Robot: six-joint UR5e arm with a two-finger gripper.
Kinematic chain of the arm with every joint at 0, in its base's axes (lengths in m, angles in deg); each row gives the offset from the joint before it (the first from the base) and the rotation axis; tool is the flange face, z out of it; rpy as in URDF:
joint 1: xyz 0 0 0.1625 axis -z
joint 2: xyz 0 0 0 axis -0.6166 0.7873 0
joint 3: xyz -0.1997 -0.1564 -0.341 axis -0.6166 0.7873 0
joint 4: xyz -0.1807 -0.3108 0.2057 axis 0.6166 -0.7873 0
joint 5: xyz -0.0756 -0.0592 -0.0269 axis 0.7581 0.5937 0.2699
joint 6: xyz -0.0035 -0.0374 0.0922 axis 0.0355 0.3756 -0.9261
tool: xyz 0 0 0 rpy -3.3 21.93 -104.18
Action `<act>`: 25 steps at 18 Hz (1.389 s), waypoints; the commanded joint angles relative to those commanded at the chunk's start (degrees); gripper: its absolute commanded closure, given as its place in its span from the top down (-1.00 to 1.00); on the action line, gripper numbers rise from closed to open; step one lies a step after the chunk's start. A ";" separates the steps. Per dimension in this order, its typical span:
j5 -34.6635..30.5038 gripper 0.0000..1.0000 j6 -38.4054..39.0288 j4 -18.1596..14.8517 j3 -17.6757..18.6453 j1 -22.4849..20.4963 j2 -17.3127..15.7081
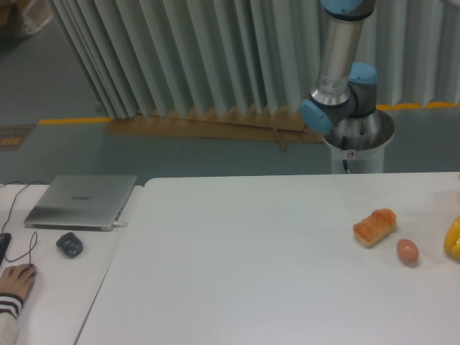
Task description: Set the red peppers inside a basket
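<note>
**Arm upright behind the worktop, gripper and red pepper outside the picture**

The robot arm (338, 72) stands on its round base behind the far edge of the white worktop (251, 251), its grey tube rising straight up past the top of the picture. The gripper is outside the picture, so I cannot tell how far it is open or whether it has hold of anything. The red pepper does not show anywhere in the view, and neither does a basket.

On the right part of the worktop lies a bread roll (374, 226), slanted, with a brownish egg (407, 251) near it, closer to the camera and apart from it. At the right edge a yellow pepper (453, 238) is cut off by the border of the picture.

To the left, on a separate lighter surface, a closed silver laptop (81, 201) lies flat. Near it sits a small dark object (70, 244). At the lower left corner a person's hand (14, 280) rests on a mouse, with dark cables running beside it.
</note>
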 joint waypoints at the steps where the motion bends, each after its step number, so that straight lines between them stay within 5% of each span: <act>1: 0.00 -0.71 0.00 0.09 -0.09 0.00 0.27; 6: 0.09 0.18 0.62 0.09 -0.09 0.61 -0.25; 8: 0.26 1.00 0.79 0.00 -0.09 0.88 -0.52; 15: 8.60 1.00 2.28 -1.05 -0.44 3.25 -4.65; 25: 8.00 1.00 2.55 -4.30 -1.41 10.71 -9.05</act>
